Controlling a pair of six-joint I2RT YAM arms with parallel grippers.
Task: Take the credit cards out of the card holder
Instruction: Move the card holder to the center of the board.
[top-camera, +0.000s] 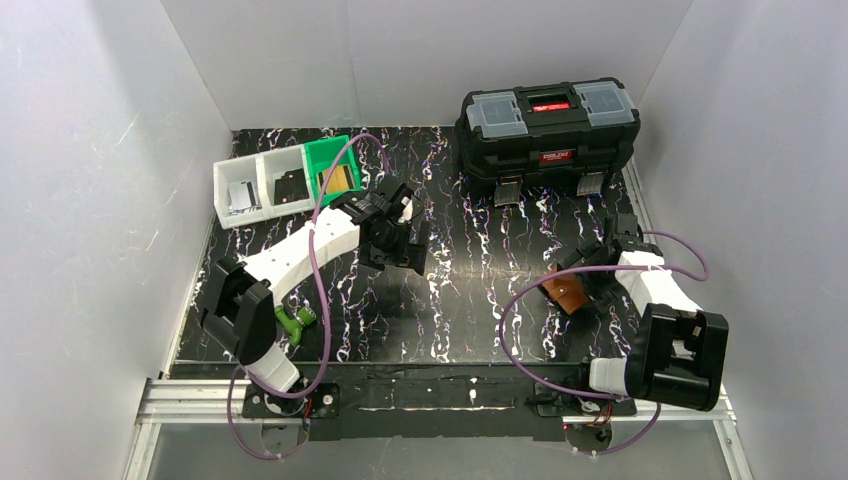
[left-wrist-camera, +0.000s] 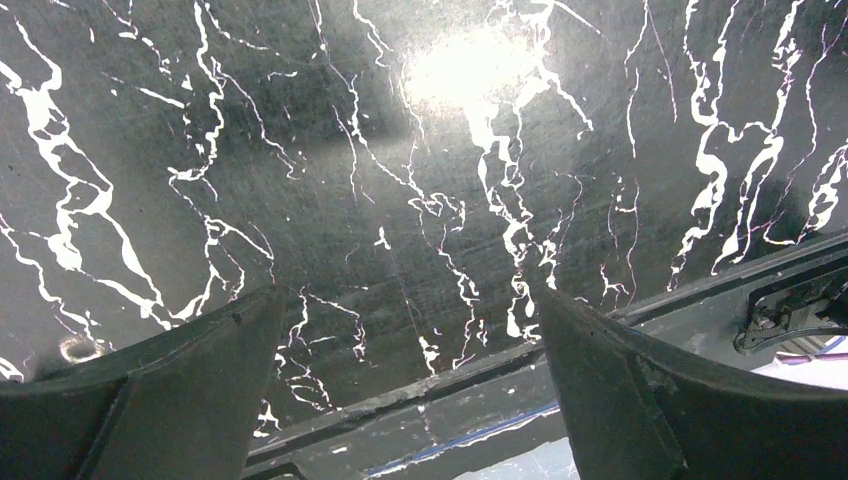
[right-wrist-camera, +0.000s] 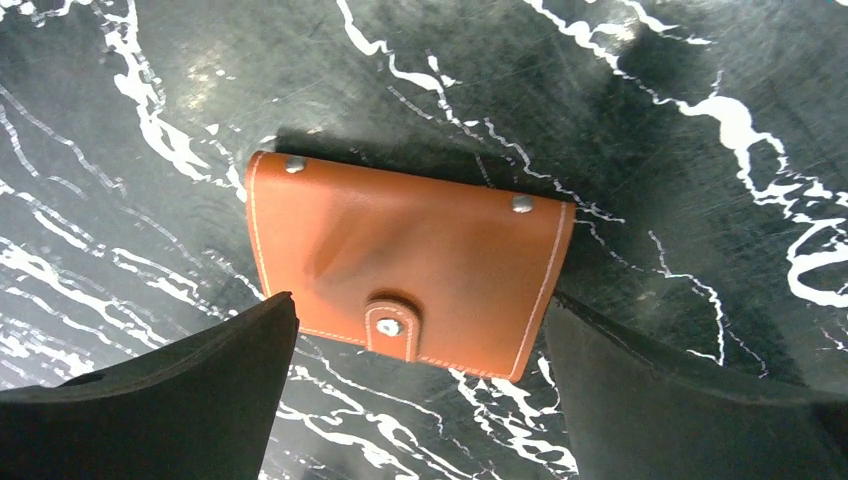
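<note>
The card holder (right-wrist-camera: 410, 250) lies closed and flat on the worktop (right-wrist-camera: 700, 120), in front of the toolbox (top-camera: 548, 125), toward its right end. The right hand (right-wrist-camera: 420, 303) hovers just over it with the fingers spread wide and holds nothing; the holder sits between them. The snap tab (right-wrist-camera: 389, 326) is fastened, but I think the step in hand is to move the closed holder toward the middle of the worktop. To open it afterwards, it is better to pin one edge of the holder down and lift the tab with one fingertip, because thin leather may slide on this smooth surface. The left hand (left-wrist-camera: 410, 298), also wide open and empty, hangs over bare worktop, in front of the toolbox and to its left; it could do the pinning.

No cards are visible; I suppose they are inside. The toolbox is shut. Left of the toolbox, the white bins (top-camera: 262, 215) hold something grey and something dark, and the green bin (top-camera: 322, 150) holds something yellowish; I cannot identify these.
</note>
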